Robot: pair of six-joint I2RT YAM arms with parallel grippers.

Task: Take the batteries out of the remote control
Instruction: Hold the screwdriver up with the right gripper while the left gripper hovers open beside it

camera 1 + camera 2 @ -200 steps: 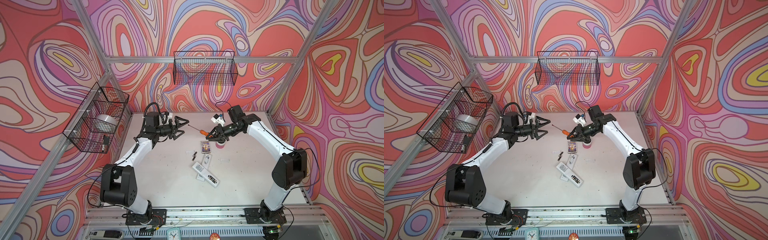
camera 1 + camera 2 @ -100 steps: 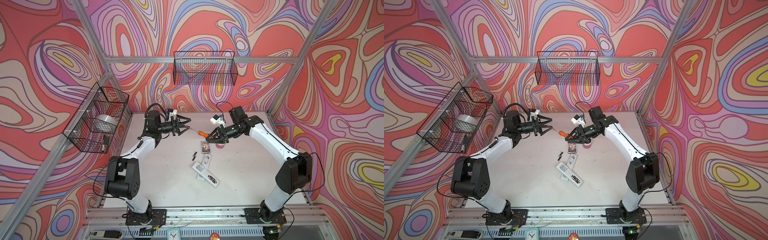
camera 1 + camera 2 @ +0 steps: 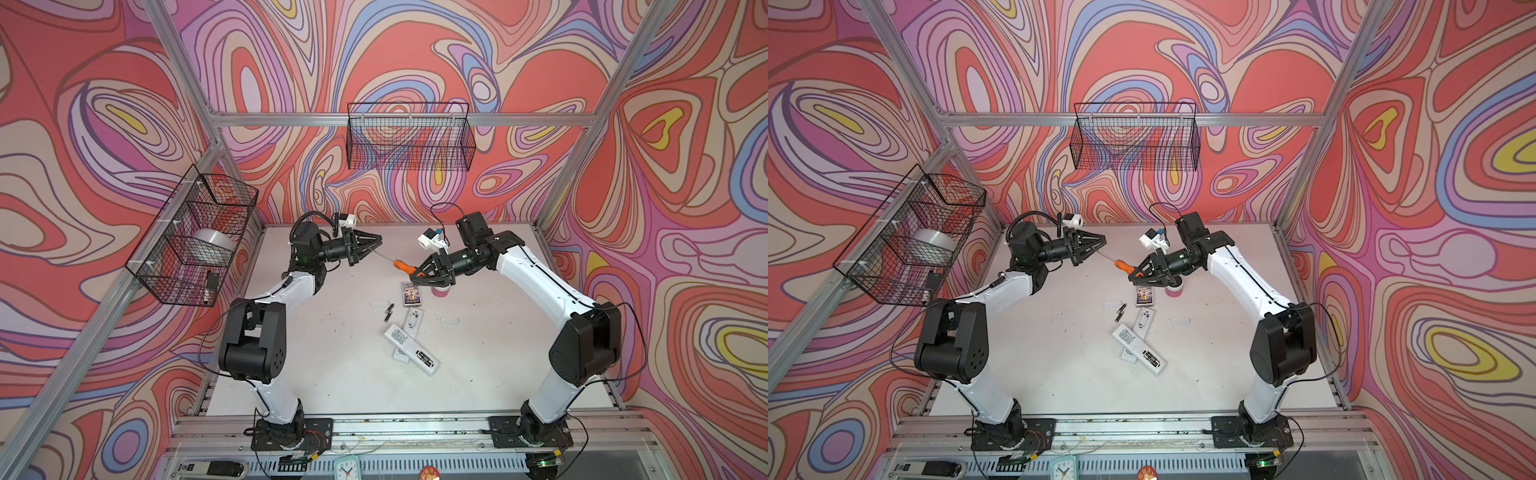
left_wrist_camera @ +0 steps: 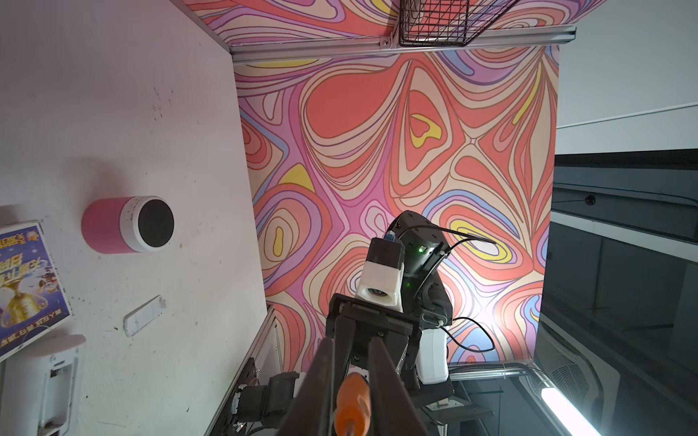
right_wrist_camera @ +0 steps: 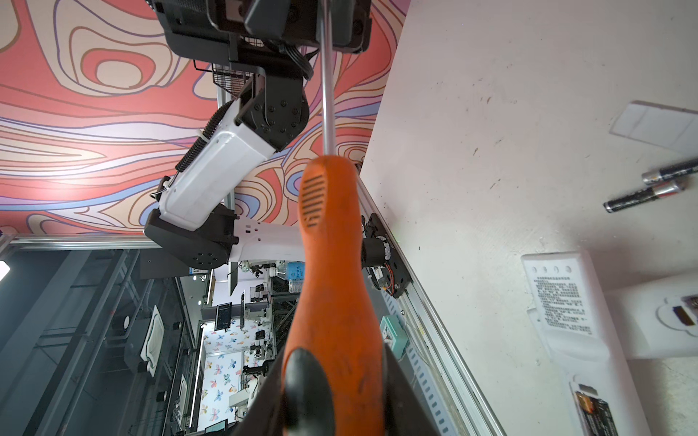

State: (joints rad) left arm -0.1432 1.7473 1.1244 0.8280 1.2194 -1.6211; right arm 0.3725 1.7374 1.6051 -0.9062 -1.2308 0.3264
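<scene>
Above the far half of the white surface (image 3: 332,365), your two arms meet nose to nose over one tool. Your right fingers (image 3: 430,261) are clamped on the butt of the orange-handled screwdriver (image 3: 400,264). The right wrist view shows the handle wedged between those dark fingers (image 5: 306,381), with the steel shaft running straight out to the other arm. Your left fingers (image 3: 368,236) are still closing on the far end of that shaft. Only the right arm therefore has hold of the screwdriver, which hangs clear of the surface.

Down on the surface, nearer your side, two loose batteries (image 3: 388,312) lie close side by side, just beside a white battery cover (image 3: 380,305). You can also see them at the edge of the right wrist view. Just to their right lies a small remote (image 3: 414,321) with its bay open. Nearer you again, the longer remote control (image 3: 405,343) lies back up with its label showing. The seated batteries (image 3: 423,356) are in its open bay.

A printed card box (image 3: 411,294) and a pink speaker (image 3: 439,292) sit on the surface under your right fingers in both top views. A second cover (image 3: 449,321) lies apart to the right.
</scene>
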